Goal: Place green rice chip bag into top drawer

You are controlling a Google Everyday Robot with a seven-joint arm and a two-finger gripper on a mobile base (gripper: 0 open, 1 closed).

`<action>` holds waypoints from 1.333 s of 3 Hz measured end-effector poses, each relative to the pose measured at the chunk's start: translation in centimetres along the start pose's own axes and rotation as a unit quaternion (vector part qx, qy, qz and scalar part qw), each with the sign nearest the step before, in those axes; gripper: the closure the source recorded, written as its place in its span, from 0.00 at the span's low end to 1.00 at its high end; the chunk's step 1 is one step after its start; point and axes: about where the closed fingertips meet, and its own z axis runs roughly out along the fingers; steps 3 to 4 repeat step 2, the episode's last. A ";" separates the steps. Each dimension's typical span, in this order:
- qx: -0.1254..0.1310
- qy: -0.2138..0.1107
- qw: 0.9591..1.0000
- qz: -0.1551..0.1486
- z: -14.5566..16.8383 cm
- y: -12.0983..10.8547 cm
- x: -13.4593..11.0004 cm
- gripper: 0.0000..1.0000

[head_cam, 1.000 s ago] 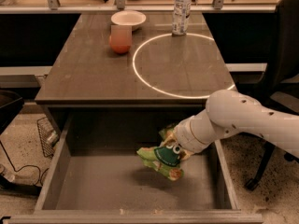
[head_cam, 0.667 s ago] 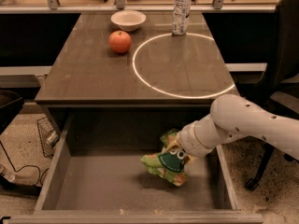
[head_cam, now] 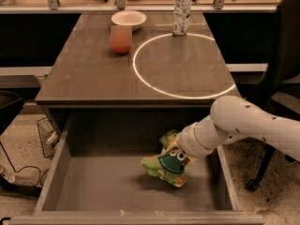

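One white arm reaches in from the right, and its gripper (head_cam: pixel 176 154) sits low over the right half of the top drawer (head_cam: pixel 93 191), mostly hidden behind the green rice chip bag (head_cam: pixel 165 167) it is letting go of. The bag is crumpled below it inside the open drawer, casting a shadow on the bare bottom; I can't tell whether its lowest corner touches. Above the drawer, the table (head_cam: pixel 79 78) carries a bright ring of light (head_cam: pixel 134 64). Beside the ring on the left stands something orange-pink (head_cam: pixel 121 39), perhaps an apple. Behind it is a white bowl (head_cam: pixel 128 18), and a clear water bottle (head_cam: pixel 182 11) stands on the ring's far edge.
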 end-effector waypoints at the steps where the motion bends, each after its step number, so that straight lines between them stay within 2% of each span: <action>1: 0.000 -0.001 1.000 -0.001 0.1 0.0 -0.1 0.39; 2: -0.001 -0.002 1.000 -0.001 0.1 0.0 -0.2 0.15; 4: -0.001 -0.002 1.000 -0.001 0.1 0.0 -0.2 0.15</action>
